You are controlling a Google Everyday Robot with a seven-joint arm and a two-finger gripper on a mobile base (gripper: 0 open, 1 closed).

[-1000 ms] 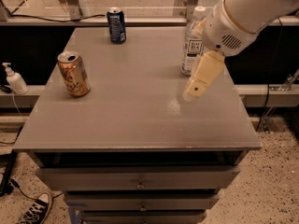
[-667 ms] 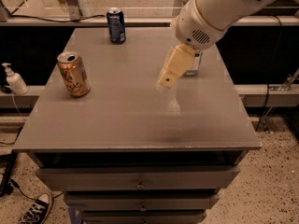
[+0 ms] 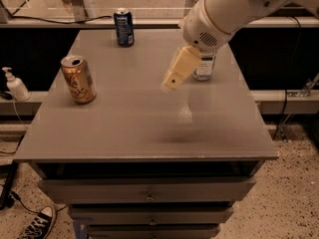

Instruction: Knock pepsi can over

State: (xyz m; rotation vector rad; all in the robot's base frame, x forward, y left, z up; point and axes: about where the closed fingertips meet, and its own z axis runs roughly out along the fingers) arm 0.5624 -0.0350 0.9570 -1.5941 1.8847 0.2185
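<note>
Currently we are holding our gripper (image 3: 170,83) low over the table (image 3: 124,133), probably for sweeping sideways; it is wide open. The pepsi can (image 3: 123,27) is standing upright at the far edge, well apart.

- Cream gripper (image 3: 170,83): hangs over the middle of the flat grey tabletop (image 3: 124,128).
- Small dark blue aluminium pepsi can (image 3: 123,28): upright at the far edge. Only bare surface lies between it and the gripper.
- Orange-gold aluminium can (image 3: 79,79): upright on the left side, well off that line.
- Clear plastic bottle (image 3: 205,67): just right of the gripper and partly behind the white arm (image 3: 224,14), obstructing that side.
</note>
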